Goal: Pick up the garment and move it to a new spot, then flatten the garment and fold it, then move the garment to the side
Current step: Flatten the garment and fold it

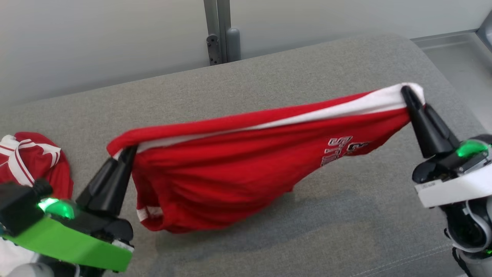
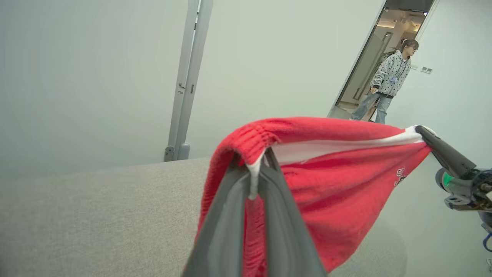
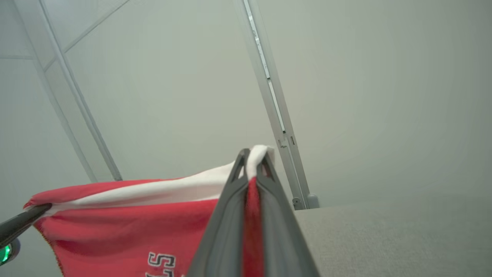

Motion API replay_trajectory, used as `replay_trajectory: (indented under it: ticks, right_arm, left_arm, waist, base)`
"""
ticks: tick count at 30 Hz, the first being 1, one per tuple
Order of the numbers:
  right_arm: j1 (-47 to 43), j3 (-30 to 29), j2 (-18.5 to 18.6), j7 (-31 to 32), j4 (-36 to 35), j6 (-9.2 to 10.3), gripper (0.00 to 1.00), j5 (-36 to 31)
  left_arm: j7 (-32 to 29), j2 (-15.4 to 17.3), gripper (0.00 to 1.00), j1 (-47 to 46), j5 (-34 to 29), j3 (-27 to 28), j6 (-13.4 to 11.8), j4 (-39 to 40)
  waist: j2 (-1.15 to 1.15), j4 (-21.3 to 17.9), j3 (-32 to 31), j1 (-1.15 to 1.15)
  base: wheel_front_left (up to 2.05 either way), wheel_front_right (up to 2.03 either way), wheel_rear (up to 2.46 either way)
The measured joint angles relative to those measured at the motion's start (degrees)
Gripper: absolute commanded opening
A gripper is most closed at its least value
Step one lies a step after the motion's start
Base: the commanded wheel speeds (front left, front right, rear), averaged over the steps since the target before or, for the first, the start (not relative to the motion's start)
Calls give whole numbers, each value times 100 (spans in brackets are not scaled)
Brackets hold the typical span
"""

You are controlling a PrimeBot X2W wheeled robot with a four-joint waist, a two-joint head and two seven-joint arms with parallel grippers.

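Gripping opposite ends of the red knit garment (image 1: 215, 181), which had a white band along its upper edge, both pincers held it stretched in the air above the grey woven-fabric padded surface (image 1: 307, 65). The left pincer (image 1: 128, 152) was closed on the garment's left end. Red ribbed knit was bunched over its tips, and a strip of white cloth was pinched between the two dark fingers. The right pincer (image 1: 407, 94) was closed on the right end, clamped on the white band, which wrapped over its tips. In the head view the right end sat higher than the left. The top edge ran taut between the two pincers, and the body of the garment sagged below it in a pouch. Whether the lowest fold touched the surface could not be determined.

The garment carried white block lettering (image 1: 338, 150) with a dark outline, printed near the right pincer. The letters "ST" could be read in the right wrist view. The remainder was folded away or cut off at the frame edge.

A second red-and-white garment (image 1: 34, 161) lay crumpled at the far left of the surface, apart from the held one and beside the left arm's green band (image 1: 69, 246). A grey metal post (image 1: 221, 30) stood against the pale wall behind the surface. In the left wrist view, a person (image 2: 390, 82) in a spotted hooded top and jeans stood in a doorway beyond the garment.
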State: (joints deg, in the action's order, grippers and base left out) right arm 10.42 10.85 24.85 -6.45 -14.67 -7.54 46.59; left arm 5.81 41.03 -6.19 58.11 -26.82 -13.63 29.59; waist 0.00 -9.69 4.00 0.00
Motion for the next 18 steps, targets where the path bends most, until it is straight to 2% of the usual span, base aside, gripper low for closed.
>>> replay_trajectory:
  ticks: [6, 10, 14, 18]
  right_arm:
    - [865, -687, -345, 993, -921, 2, 0, -42]
    - [1956, -1012, -714, 1833, -1080, 4, 0, -135]
    - [3240, -1151, -1168, 2739, -565, 4, 0, -453]
    - [4583, -1429, -1833, 3401, 441, 4, 0, -970]
  left_arm:
    - [-877, 447, 0, -1461, 281, 431, 160, 527]
    - [-1604, 605, 0, -2691, 661, 643, 325, 501]
    - [-2324, 584, 0, -4025, 923, 598, 520, -114]
    - [-2862, 230, 0, -5447, 837, 289, 676, -1296]
  waist:
    - [0, -1, 349, 0]
    - [0, 11, 773, 0]
    - [0, 57, 1320, 0]
    - [0, 138, 1931, 1]
  base:
    - [0, 0, 0]
    - [0, 0, 0]
    - [0, 0, 0]
    - [0, 0, 0]
